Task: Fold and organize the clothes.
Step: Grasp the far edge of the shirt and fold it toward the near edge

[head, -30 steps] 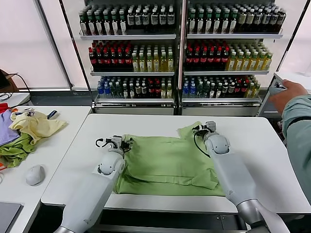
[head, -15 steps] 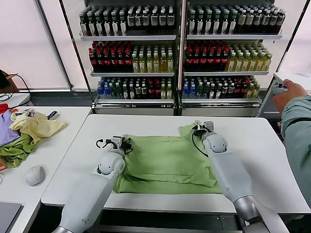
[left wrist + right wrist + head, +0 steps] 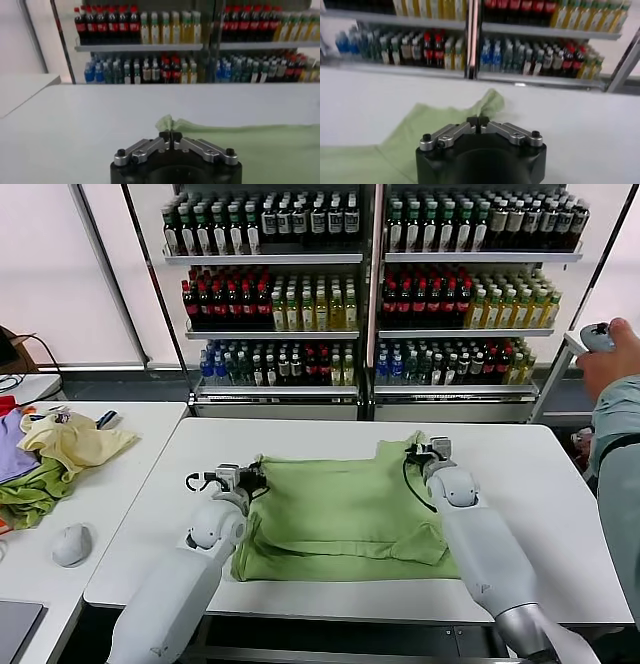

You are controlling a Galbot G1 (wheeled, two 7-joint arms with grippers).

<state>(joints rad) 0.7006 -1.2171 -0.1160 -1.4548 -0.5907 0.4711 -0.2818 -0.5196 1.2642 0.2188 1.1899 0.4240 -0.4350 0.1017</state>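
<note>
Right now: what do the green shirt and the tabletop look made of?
Green shirt: soft matte woven or knit cloth, likely cotton; it wrinkles and bunches where the left gripper and right gripper pinch it. Tabletop: smooth white hard surface, faint sheen, probably laminate.

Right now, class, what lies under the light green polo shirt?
The polo shirt lies spread on the white table, whose bare top shows all around it. Both grippers, left and right, pinch its far edge. Anything beneath the cloth is covered.

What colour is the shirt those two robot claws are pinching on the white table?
Plain light green shirt; no print shows. The head view shows it best.
</note>
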